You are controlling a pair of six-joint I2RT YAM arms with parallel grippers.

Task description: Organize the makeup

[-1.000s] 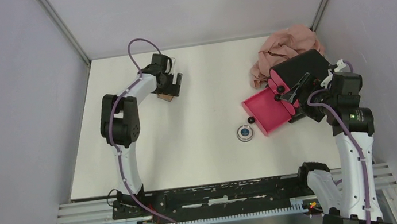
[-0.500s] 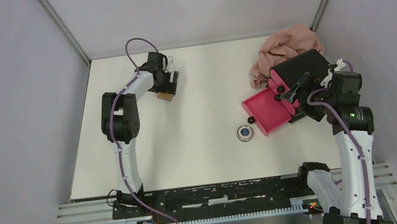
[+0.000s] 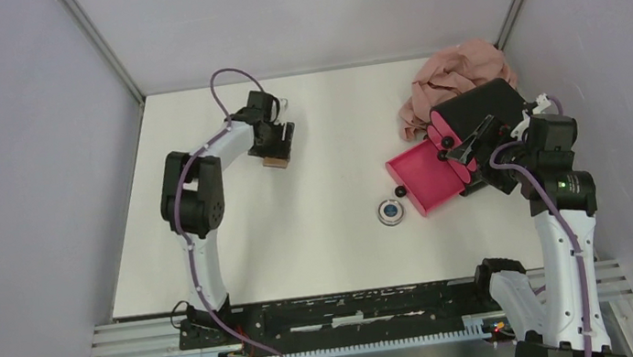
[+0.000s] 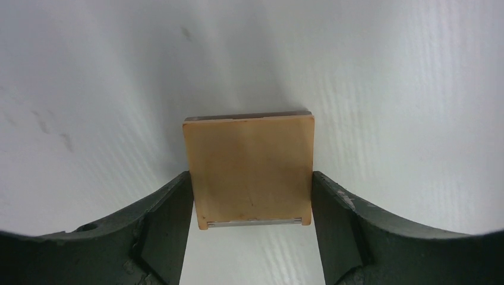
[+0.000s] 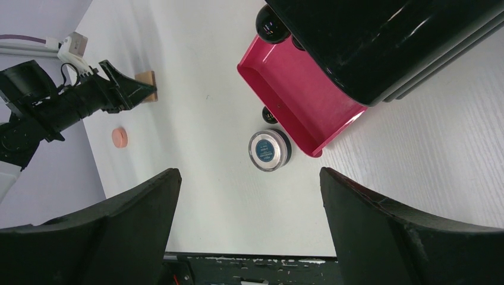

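Note:
A tan square pad (image 4: 249, 172) lies flat on the white table (image 3: 315, 123) at the back left. My left gripper (image 4: 251, 185) is shut on it, each finger pressing one side edge. From above the pad (image 3: 274, 161) pokes out just below that gripper (image 3: 277, 145). A round silver compact (image 3: 389, 212) sits mid-table beside the open magenta drawer (image 3: 428, 175). My right gripper (image 5: 248, 202) hangs open and empty above the black box and its drawer. A round salmon puff (image 5: 120, 137) lies near the left arm, seen only in the right wrist view.
The black box (image 3: 481, 106) stands at the back right with its magenta drawer (image 5: 297, 98) pulled out toward the middle. A pinkish-beige cloth (image 3: 451, 73) is bunched behind it. Grey walls close in the table on three sides.
The left gripper has shifted slightly right and nearer, and its jaws have narrowed onto the tan pad. The right arm, compact and drawer have not moved.

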